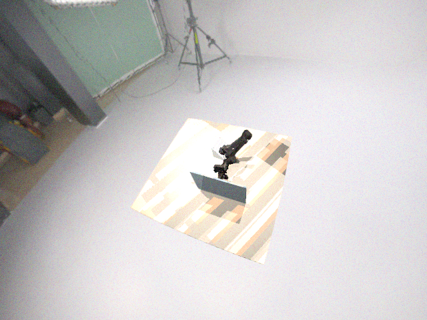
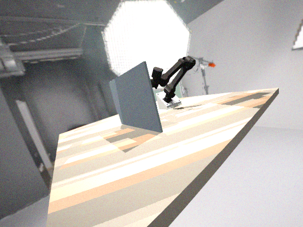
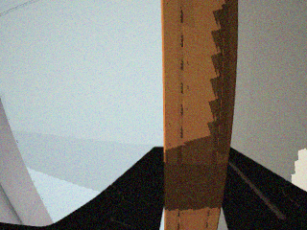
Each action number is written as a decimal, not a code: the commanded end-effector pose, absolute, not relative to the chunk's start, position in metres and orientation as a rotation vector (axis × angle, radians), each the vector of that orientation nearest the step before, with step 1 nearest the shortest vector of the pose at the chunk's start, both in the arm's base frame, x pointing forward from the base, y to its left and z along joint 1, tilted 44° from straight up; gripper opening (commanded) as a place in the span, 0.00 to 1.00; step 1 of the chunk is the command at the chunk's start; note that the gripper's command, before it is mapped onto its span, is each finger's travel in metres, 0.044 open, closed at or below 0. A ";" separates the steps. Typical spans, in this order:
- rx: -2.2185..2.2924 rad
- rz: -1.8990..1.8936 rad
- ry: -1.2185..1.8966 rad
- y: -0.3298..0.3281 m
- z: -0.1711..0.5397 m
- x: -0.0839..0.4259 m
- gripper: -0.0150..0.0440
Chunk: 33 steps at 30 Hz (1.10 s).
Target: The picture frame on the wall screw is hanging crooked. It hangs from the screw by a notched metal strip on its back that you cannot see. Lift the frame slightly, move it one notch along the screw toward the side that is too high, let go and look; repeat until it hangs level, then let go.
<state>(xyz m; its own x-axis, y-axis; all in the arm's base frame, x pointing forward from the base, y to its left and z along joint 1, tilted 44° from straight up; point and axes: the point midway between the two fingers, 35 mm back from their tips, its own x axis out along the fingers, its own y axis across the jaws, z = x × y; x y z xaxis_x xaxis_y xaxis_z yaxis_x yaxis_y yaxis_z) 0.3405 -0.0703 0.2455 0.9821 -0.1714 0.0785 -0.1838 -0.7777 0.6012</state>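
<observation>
The orange-brown rail of the picture frame (image 3: pixel 197 96) runs from top to bottom of the wrist view, with a dark shadow across its lower part. My gripper (image 3: pixel 191 157) (image 1: pixel 223 177) is shut on this rail, one black fingertip against each side. The wall panel (image 1: pixel 220 189) (image 2: pixel 137 97) stands upright, with its blue-grey back towards the top and exterior views. It hides the frame in both and the gripper in the exterior view. The screw and the notched strip are not visible. Whether the frame is level cannot be told from these views.
The wall panel stands on a wood-patterned table top (image 1: pixel 193 225) (image 2: pixel 117 178). The arm's white base (image 2: pixel 173 103) is on the robot's side of the panel. In the wrist view, a pale blue surface lies left of the rail and a grey-beige one right of it.
</observation>
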 end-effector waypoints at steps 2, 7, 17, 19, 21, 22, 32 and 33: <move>2.475 0.043 -0.260 -0.071 0.251 0.340 0.25; 2.475 0.043 -0.260 -0.071 0.251 0.340 0.25; 2.475 0.043 -0.260 -0.071 0.252 0.340 0.25; 2.475 0.043 -0.260 -0.071 0.252 0.340 0.25; 2.475 0.043 -0.260 -0.071 0.253 0.340 0.25; 2.475 0.043 -0.260 -0.071 0.253 0.340 0.25; 2.475 0.043 -0.260 -0.071 0.254 0.340 0.25; 2.475 0.043 -0.260 -0.071 0.254 0.340 0.25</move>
<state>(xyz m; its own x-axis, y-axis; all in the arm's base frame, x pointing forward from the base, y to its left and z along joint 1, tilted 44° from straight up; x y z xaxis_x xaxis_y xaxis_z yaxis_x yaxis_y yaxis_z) 0.3405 -0.0695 0.2466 0.9827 -0.1691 0.0750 -0.1798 -0.7786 0.6012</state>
